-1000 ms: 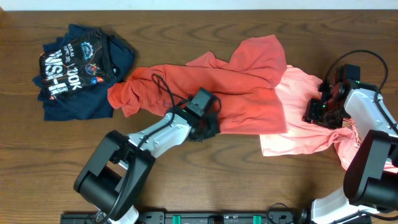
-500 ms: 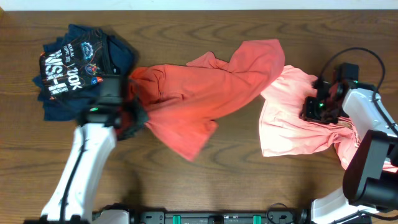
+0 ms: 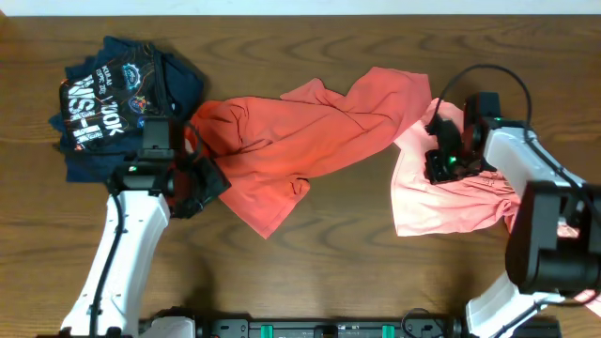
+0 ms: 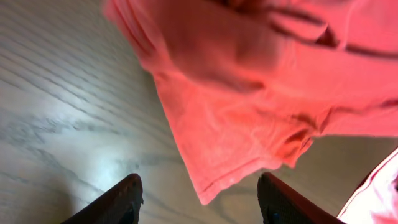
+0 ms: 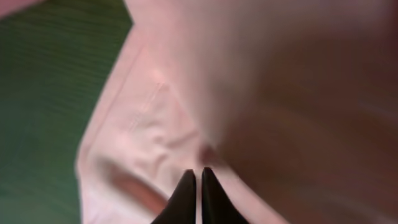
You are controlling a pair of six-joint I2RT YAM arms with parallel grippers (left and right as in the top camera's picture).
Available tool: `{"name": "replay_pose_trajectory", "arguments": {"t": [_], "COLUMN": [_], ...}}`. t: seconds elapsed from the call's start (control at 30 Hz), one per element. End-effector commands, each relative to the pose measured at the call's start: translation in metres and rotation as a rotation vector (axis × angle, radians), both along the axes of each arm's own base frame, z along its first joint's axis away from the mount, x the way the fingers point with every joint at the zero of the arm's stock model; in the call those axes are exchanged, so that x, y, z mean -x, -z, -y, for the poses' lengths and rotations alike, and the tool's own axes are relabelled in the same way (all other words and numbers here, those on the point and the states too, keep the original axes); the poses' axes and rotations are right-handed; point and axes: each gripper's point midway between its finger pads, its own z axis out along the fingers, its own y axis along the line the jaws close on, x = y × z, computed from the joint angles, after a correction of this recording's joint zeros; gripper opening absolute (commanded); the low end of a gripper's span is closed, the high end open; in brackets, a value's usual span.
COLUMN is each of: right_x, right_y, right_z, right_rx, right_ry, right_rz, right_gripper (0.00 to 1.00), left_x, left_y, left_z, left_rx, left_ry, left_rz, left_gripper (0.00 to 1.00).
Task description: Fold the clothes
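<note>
Coral-red T-shirt [image 3: 310,141] lies crumpled across the central tabletop [image 3: 376,282], with the salmon-pink T-shirt [image 3: 441,202] at its right. Left gripper [image 4: 200,186] fingers [image 4: 124,199] are wide apart, clasping nothing. Right gripper [image 5: 197,180] fingers [image 5: 185,190] are pinched on pink fabric. Navy T-shirt [image 3: 122,103] lies far left.

Bare table [image 3: 357,272] along the near edge; coral shirt [image 3: 282,141], pink shirt [image 3: 441,202], navy shirt [image 3: 113,103] across mid-table.

Coral-red shirt [image 3: 300,141] is sprawled all crumpled across the middle of the wood table [image 3: 329,272], with its right end touching the pink shirt [image 3: 451,197]. Left gripper [image 3: 202,178] sits at the red one's left edge, and right gripper [image 3: 439,164] is on the pink one's upper part. A bunched-up navy printed shirt [image 3: 117,99] lies at the top left.
</note>
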Motion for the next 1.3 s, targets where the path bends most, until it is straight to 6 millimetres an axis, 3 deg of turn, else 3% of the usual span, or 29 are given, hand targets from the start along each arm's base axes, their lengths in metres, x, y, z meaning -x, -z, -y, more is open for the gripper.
{"name": "replay_pose_trajectory", "arguments": {"t": [0.0, 0.17, 0.27, 0.37, 0.5, 0.63, 0.73, 0.8, 0.93, 1.03, 1.27], "right_x": [0.001, -0.008, -0.013, -0.010, 0.003, 0.006, -0.006, -0.020, -0.045, -0.051, -0.050], "right_y": [0.021, 0.045, 0.045, 0.034, 0.014, -0.007, -0.024, -0.038, -0.069, -0.082, -0.078], "right_z": [-0.004, 0.037, 0.088, 0.146, 0.210, 0.249, 0.251, 0.241, 0.204, 0.173, 0.113], "right_rx": [0.002, 0.184, 0.355, 0.487, 0.490, 0.387, 0.226, 0.115, -0.039, -0.054, -0.024], "right_ry": [-0.045, 0.078, 0.243, 0.480, 0.783, 0.977, 1.005, 0.972, 0.839, 0.754, 0.588], "right_rz": [-0.024, -0.039, -0.022, -0.027, -0.061, -0.064, -0.038, -0.011, 0.041, 0.037, -0.035], "right_gripper": [0.07, 0.06, 0.10, 0.20, 0.24, 0.29, 0.32, 0.34, 0.39, 0.40, 0.38], "left_x": [0.006, 0.013, 0.017, 0.020, 0.022, 0.023, 0.022, 0.021, 0.020, 0.018, 0.003], "left_y": [0.010, 0.028, 0.039, 0.049, 0.058, 0.059, 0.059, 0.059, 0.061, 0.067, 0.083], "left_z": [0.011, 0.023, 0.028, 0.030, 0.028, 0.028, 0.028, 0.028, 0.021, 0.012, 0.007], "left_rx": [0.005, -0.001, -0.006, -0.010, -0.022, -0.024, -0.025, -0.024, -0.066, -0.117, -0.153], "left_ry": [0.049, 0.096, 0.118, 0.127, 0.126, 0.125, 0.125, 0.125, 0.119, 0.110, 0.098], "left_rz": [-0.047, -0.117, -0.161, -0.205, -0.240, -0.245, -0.244, -0.240, -0.234, -0.221, -0.142], "left_gripper": [0.61, 0.61, 0.61, 0.62, 0.62, 0.62, 0.62, 0.66, 0.71, 0.71, 0.72]}}
